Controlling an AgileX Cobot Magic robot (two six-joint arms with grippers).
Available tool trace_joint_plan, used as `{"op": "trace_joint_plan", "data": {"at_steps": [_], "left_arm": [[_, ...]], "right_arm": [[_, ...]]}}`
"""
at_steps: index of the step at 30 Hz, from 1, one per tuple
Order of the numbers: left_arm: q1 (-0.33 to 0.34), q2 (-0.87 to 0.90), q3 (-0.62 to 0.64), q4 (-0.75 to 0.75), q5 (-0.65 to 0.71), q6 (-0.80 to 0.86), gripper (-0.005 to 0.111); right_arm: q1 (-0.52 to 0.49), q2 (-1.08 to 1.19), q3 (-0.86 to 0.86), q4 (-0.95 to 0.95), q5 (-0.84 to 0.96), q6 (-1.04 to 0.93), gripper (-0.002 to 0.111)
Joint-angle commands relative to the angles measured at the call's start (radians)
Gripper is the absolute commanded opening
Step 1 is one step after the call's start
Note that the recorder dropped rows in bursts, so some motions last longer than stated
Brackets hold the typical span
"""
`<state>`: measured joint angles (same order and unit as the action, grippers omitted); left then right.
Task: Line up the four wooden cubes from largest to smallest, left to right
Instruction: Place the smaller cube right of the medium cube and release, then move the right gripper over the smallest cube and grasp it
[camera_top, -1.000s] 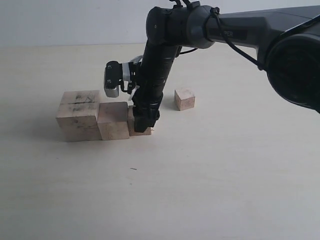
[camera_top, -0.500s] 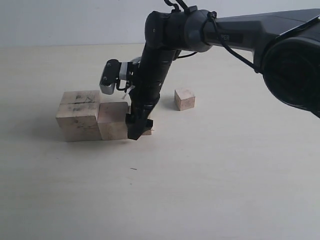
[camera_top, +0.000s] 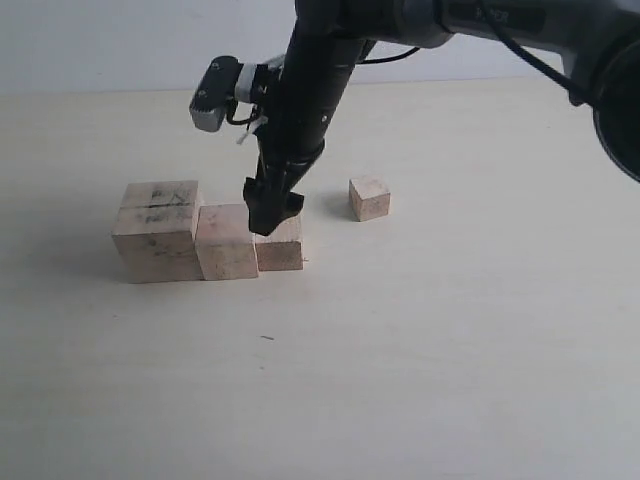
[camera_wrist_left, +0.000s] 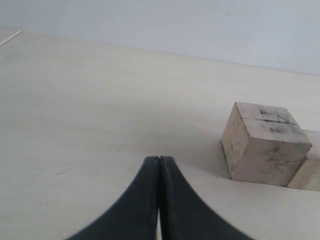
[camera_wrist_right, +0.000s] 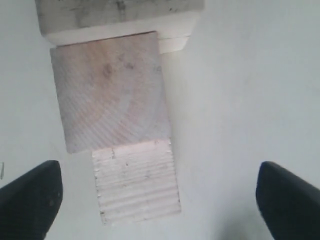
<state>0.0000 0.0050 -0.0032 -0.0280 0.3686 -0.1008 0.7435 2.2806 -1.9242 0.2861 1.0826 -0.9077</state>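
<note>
Exterior view: three cubes (camera_top: 226, 243) set touching; smallest cube (camera_top: 369, 198) apart.
Right gripper (camera_top: 270, 212): held open above them.
Left gripper (camera_wrist_left: 159, 200): closed, empty.

Pale, matte wood-grain tabletop (camera_top: 450, 380). Plain whitish wall (camera_top: 100, 45) behind its far edge. One small dark speck (camera_top: 267, 338) near the front.

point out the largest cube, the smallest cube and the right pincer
largest cube (camera_top: 155, 245), exterior view, front face
smallest cube (camera_top: 370, 203), exterior view, front face
right pincer (camera_top: 270, 215), exterior view, midway between its fingertips
</note>
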Motion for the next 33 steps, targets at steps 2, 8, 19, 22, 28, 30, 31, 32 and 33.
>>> {"op": "trace_joint_plan", "data": {"at_steps": [2, 8, 19, 22, 28, 30, 31, 32, 33], "left_arm": [[-0.005, -0.005, 0.003, -0.005, -0.010, 0.003, 0.000], [-0.005, -0.005, 0.003, -0.005, -0.010, 0.003, 0.000], [-0.005, -0.005, 0.003, -0.005, -0.010, 0.003, 0.000], [-0.005, -0.005, 0.003, -0.005, -0.010, 0.003, 0.000], [-0.005, -0.005, 0.003, -0.005, -0.010, 0.003, 0.000], [-0.005, -0.005, 0.003, -0.005, -0.010, 0.003, 0.000], [-0.005, -0.005, 0.003, -0.005, -0.010, 0.003, 0.000], [-0.005, -0.005, 0.003, -0.005, -0.010, 0.003, 0.000], [-0.005, -0.005, 0.003, -0.005, -0.010, 0.003, 0.000]], "right_arm": [[0.001, -0.051, 0.003, -0.159, 0.005, 0.151, 0.092], [-0.012, -0.065, 0.003, -0.301, -0.022, 0.393, 0.084], [-0.101, -0.065, 0.003, -0.475, -0.030, 0.948, 0.083], [-0.118, -0.065, 0.003, -0.445, -0.028, 0.995, 0.083], [-0.123, -0.022, 0.003, -0.364, -0.004, 0.997, 0.083], [-0.123, 0.003, 0.003, -0.331, 0.003, 0.984, 0.083], [-0.123, 0.011, 0.003, -0.326, 0.008, 0.980, 0.083], [-0.123, 0.017, 0.003, -0.326, 0.017, 0.980, 0.083], [-0.121, 0.024, 0.003, -0.326, 0.024, 0.980, 0.083]]}}
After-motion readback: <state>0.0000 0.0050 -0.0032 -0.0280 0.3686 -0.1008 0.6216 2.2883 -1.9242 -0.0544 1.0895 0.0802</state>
